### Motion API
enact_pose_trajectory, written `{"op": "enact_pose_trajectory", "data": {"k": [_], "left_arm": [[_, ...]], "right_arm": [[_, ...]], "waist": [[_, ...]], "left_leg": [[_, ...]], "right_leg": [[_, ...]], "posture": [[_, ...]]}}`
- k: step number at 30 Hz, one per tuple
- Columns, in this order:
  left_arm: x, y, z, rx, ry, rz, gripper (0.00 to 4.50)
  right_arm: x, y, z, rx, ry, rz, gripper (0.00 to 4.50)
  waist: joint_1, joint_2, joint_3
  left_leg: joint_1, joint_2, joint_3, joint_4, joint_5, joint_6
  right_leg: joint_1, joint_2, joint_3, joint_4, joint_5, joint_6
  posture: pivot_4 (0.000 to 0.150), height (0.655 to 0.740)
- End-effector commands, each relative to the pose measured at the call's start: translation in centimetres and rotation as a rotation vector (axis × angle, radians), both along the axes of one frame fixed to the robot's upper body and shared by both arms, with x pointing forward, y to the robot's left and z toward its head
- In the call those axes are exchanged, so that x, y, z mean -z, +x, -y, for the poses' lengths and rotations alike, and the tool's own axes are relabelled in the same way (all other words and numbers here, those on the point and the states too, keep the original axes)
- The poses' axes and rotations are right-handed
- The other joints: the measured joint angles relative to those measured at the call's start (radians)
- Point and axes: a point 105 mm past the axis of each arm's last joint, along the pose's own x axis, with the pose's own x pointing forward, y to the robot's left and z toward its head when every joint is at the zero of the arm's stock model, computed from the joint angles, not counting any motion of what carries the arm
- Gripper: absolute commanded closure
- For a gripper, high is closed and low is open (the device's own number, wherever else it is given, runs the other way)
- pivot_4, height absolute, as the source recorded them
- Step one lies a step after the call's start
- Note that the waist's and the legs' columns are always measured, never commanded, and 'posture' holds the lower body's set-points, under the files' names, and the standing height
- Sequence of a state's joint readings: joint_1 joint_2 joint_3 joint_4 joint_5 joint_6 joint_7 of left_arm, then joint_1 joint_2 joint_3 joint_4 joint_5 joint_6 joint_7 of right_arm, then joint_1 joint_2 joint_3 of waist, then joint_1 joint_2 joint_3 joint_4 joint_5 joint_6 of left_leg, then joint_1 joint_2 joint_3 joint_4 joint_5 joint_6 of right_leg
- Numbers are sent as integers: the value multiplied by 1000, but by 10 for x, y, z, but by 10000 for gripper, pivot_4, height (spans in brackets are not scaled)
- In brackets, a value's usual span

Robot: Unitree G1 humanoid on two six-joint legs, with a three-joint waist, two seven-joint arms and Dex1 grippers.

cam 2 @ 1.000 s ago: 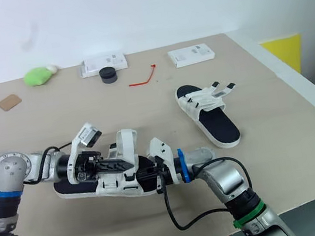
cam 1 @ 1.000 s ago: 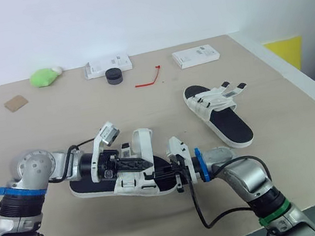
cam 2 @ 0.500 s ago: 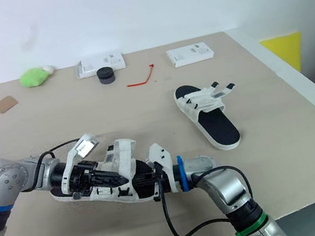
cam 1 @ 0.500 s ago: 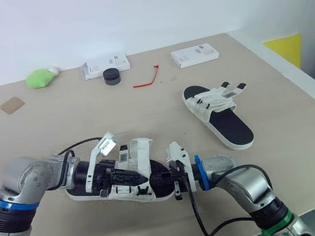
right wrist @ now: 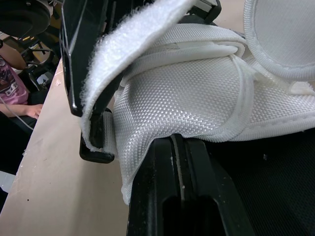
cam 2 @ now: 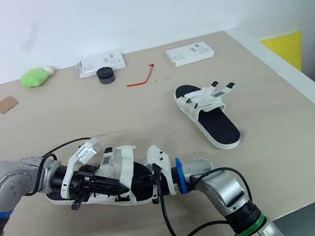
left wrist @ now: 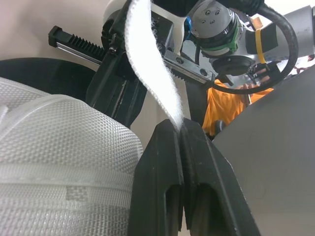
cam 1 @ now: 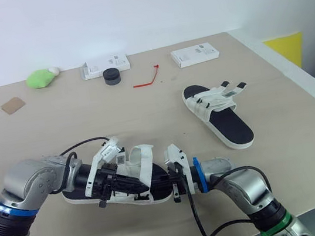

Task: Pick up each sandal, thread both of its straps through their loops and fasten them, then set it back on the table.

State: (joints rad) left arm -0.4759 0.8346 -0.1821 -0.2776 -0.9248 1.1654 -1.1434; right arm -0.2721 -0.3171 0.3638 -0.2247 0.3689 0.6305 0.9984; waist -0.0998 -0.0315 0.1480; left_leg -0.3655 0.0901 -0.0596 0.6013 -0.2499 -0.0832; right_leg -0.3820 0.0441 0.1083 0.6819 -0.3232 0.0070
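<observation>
Sandal (cam 1: 139,163) with black footbed sits between both tools near the front edge of the tabletop (cam 1: 87,122), its loose white strap (left wrist: 147,64) pinched by the closed left tool (left wrist: 181,129), its woven upper (right wrist: 197,98) clamped by the right tool (right wrist: 179,141), the other sandal (cam 1: 219,114) well apart, farther right.

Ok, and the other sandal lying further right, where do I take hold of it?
I'd pinch the other sandal by the sole edge at its bare heel, coming in from the near side. That end points toward the robot and carries nothing, while the straps crowd the far end, their loose tips sticking out to the right.
</observation>
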Motion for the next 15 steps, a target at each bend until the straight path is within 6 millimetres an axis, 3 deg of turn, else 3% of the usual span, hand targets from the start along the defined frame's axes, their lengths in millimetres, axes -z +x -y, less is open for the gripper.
{"op": "enact_pose_trajectory", "data": {"k": [1,15], "left_arm": [[4,7,-1,-36,17,84,44308],[8,2,-8,-26,25,144,44308]], "right_arm": [[47,-26,-4,-56,-119,-188,45000],[50,-11,4,-65,-206,-71,45000]], "waist": [[0,1,0],[2,4,-2]], "left_leg": [[0,0,0,0,0,0],[1,0,0,1,0,0]], "right_leg": [[0,0,0,0,0,0],[1,0,0,0,0,1]], "posture": [[1500,7400],[1500,7400]]}}
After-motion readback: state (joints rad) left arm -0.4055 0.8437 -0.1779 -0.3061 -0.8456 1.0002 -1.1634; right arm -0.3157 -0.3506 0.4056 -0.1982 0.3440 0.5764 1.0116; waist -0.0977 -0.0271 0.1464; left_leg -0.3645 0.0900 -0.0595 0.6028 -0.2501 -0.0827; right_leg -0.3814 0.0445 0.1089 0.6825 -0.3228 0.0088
